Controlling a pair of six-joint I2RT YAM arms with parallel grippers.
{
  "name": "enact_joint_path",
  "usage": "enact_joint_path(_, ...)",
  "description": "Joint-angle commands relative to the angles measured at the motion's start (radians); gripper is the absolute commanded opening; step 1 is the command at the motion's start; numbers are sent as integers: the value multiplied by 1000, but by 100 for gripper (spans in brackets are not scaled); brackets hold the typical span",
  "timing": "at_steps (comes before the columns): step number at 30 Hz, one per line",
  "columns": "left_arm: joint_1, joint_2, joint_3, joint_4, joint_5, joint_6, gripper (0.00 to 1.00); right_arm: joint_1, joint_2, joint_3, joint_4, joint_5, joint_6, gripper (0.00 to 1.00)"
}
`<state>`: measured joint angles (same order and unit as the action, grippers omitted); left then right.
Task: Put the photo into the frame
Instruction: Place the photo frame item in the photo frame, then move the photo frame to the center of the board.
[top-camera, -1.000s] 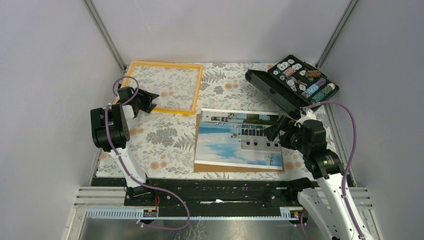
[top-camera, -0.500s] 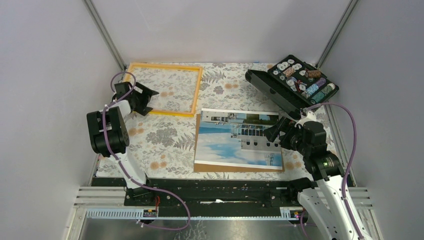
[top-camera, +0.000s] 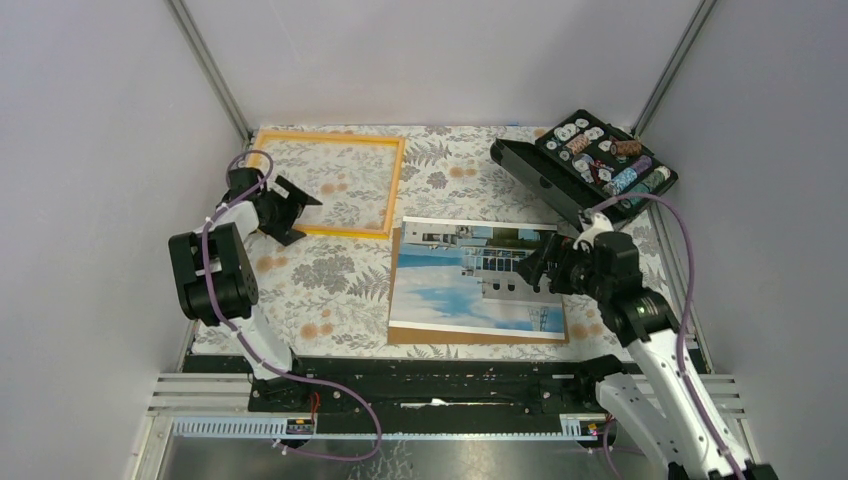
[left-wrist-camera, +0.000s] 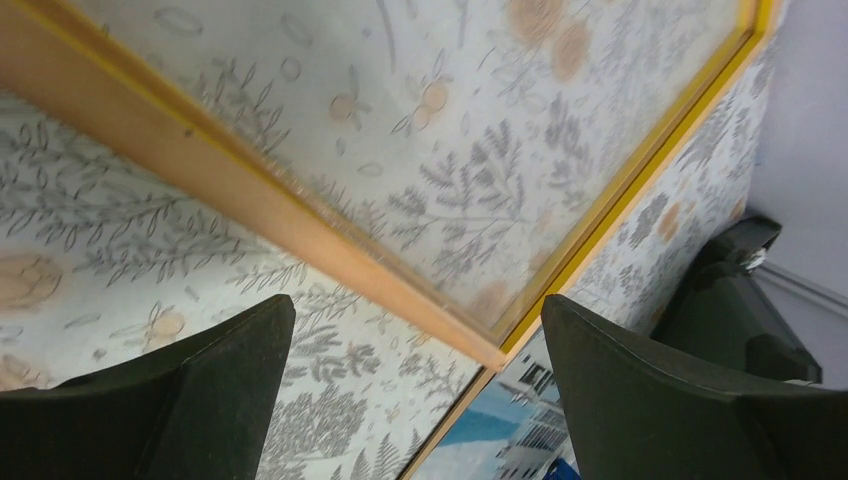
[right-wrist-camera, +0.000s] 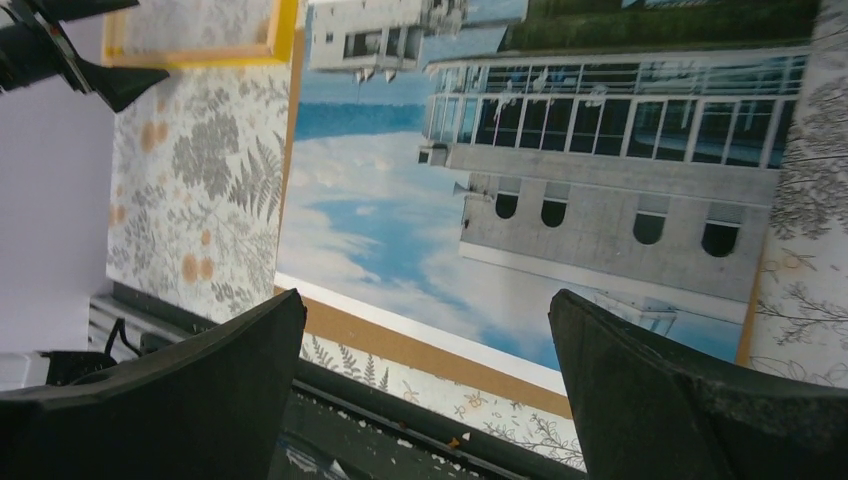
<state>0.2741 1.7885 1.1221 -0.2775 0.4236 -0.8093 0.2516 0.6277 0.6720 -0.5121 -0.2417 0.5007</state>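
Note:
The photo (top-camera: 465, 290) lies face up on the floral cloth at centre right, its brown backing showing along the near edge (right-wrist-camera: 430, 350). The orange-yellow frame (top-camera: 396, 185) lies flat at the back left, apart from the photo, and holds nothing. My left gripper (top-camera: 306, 220) is open at the frame's near left part and hides that corner from above. In the left wrist view the frame's wooden edge (left-wrist-camera: 300, 220) runs just ahead of that gripper (left-wrist-camera: 415, 305), with nothing between the fingers. My right gripper (top-camera: 532, 268) hovers open over the photo's right side (right-wrist-camera: 425, 300).
An open black case (top-camera: 600, 165) of small round parts stands at the back right, close behind the photo's far right corner. Grey walls close in the left, right and back. A black rail (top-camera: 440, 375) runs along the table's near edge.
The left gripper has opened wide at the frame's near left part and has shifted slightly towards the near side. The right gripper has moved slightly left over the photo.

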Motion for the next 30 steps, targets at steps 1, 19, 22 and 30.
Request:
enact_joint_path(1,4,-81,-27,-82,19,70,99,57,138,66,60,-80,-62,100)
enact_joint_path(19,-305,-557,-36,-121,-186,280,99,505,1011,560,328,396,358,84)
enact_joint_path(22,-387,-643,-61,-119,-242,286,99,509,1186,691,348,424,427,83)
enact_joint_path(30,-677,-739,-33,-217,-646,370,99,511,1539,1032,333,433,493,79)
